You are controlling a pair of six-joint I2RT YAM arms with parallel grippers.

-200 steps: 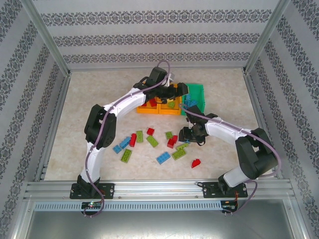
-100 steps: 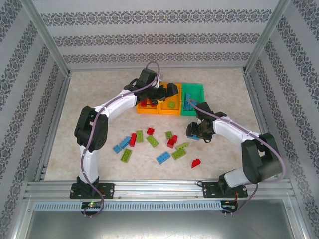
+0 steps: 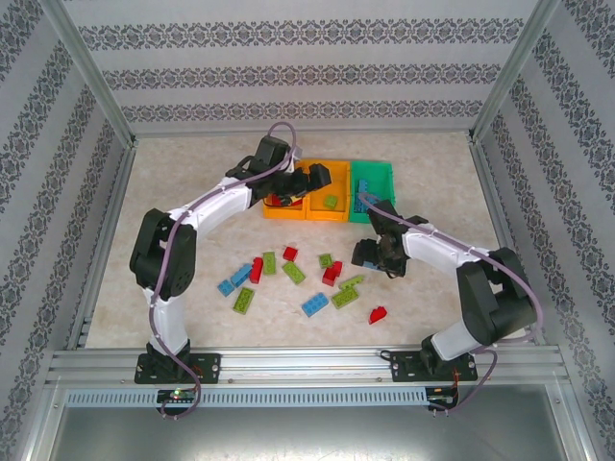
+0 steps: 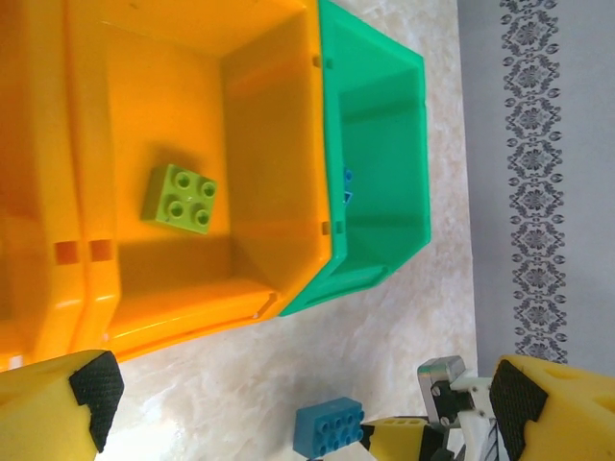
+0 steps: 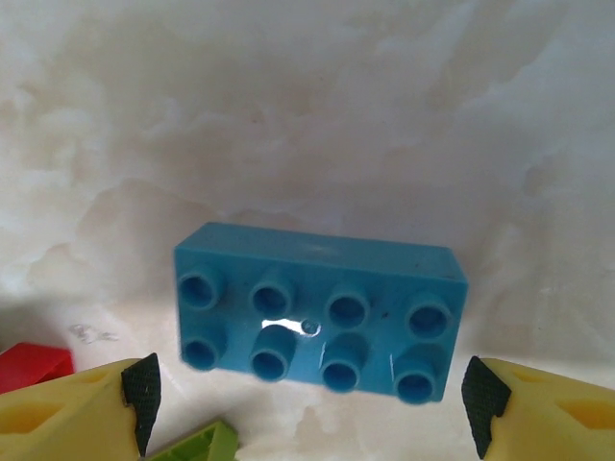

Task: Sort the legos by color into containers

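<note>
Loose legos [image 3: 288, 274] lie mid-frame on the worktop [image 3: 432, 182]. Just right of them the right claw [image 5: 312, 401] brackets a blue brick [image 5: 317, 312], pads clear of both ends and gripping nothing, likely lining up a pick; it stands wider than a second ago. Farther up, the left claw [image 4: 306, 394], gaping and empty, hangs over the bins [image 3: 325, 216], shifted left since then
</note>
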